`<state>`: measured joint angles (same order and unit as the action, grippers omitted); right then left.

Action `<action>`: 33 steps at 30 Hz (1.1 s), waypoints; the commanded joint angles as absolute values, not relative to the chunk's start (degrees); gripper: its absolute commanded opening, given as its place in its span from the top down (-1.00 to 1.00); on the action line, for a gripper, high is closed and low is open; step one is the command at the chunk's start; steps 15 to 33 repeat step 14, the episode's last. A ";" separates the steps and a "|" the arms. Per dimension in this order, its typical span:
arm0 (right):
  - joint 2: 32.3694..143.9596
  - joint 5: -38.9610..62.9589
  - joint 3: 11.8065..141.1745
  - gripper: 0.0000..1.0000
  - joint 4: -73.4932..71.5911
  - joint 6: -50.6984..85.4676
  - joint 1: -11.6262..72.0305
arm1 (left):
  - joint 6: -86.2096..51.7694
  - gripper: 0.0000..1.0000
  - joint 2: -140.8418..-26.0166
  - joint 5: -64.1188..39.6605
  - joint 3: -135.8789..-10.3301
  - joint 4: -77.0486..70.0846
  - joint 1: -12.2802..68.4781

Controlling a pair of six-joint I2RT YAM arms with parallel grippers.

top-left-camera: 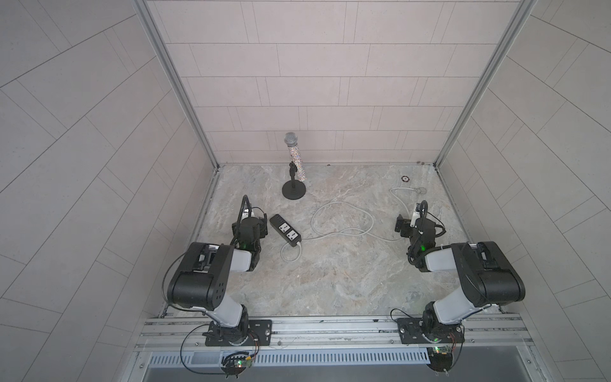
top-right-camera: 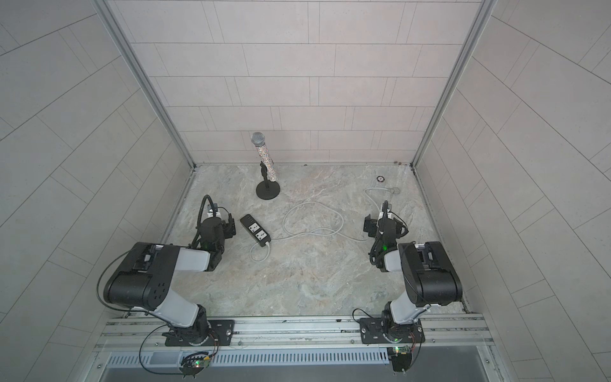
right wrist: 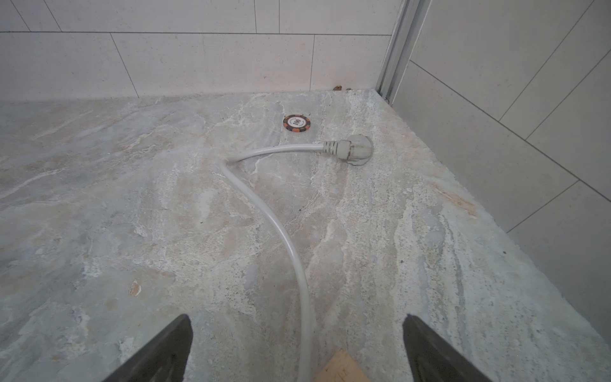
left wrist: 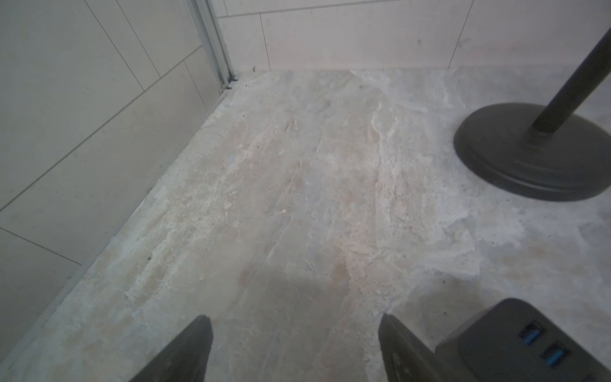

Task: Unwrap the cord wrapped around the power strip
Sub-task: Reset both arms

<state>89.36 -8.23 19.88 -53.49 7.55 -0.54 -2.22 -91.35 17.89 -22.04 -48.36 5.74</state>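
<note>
The black power strip [top-left-camera: 285,230] lies flat on the marble table, sockets up, left of centre in both top views. Its white cord [top-left-camera: 344,215] leaves the near end in a small loop, then runs in loose loops to the right. It is not wound round the strip. The pale plug [right wrist: 353,148] rests near the back right corner. My left gripper [left wrist: 294,317] is open over bare table, with a corner of the strip [left wrist: 529,340] just beside one finger. My right gripper [right wrist: 297,317] is open; the cord [right wrist: 264,211] lies on the table between its fingers, ungripped.
A black round-based microphone stand [top-left-camera: 293,191] with a glittery microphone stands at the back, just beyond the strip. A poker chip [right wrist: 297,122] lies by the plug. Tiled walls close in the table on three sides. A tan scrap [right wrist: 340,367] shows under the right gripper.
</note>
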 commanded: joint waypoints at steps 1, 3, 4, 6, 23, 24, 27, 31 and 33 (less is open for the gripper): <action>89.81 -9.49 19.68 -0.99 -56.76 6.36 -0.17 | 0.21 -0.68 -90.98 17.56 -21.41 -55.37 5.32; 89.58 -9.34 20.08 -0.99 -55.70 6.40 -0.16 | -0.07 -0.69 -91.22 17.95 -21.30 -55.98 5.13; 89.90 -9.17 20.03 -0.99 -56.54 6.20 -0.16 | -0.34 -0.69 -91.22 18.01 -21.44 -55.61 4.94; 89.64 -8.81 20.80 -0.99 -54.40 6.01 -0.07 | -1.01 -0.69 -91.21 17.94 -21.91 -54.68 4.41; 89.64 -8.57 20.19 -0.99 -55.49 5.77 0.00 | -3.74 -0.72 -91.21 21.09 -21.53 -55.15 3.44; 89.64 -8.57 20.19 -0.99 -55.49 5.77 0.00 | -3.74 -0.72 -91.21 21.09 -21.53 -55.15 3.44; 89.64 -8.57 20.19 -0.99 -55.49 5.77 0.00 | -3.74 -0.72 -91.21 21.09 -21.53 -55.15 3.44; 89.64 -8.57 20.19 -0.99 -55.49 5.77 0.00 | -3.74 -0.72 -91.21 21.09 -21.53 -55.15 3.44; 89.64 -8.57 20.19 -0.99 -55.49 5.77 0.00 | -3.74 -0.72 -91.21 21.09 -21.53 -55.15 3.44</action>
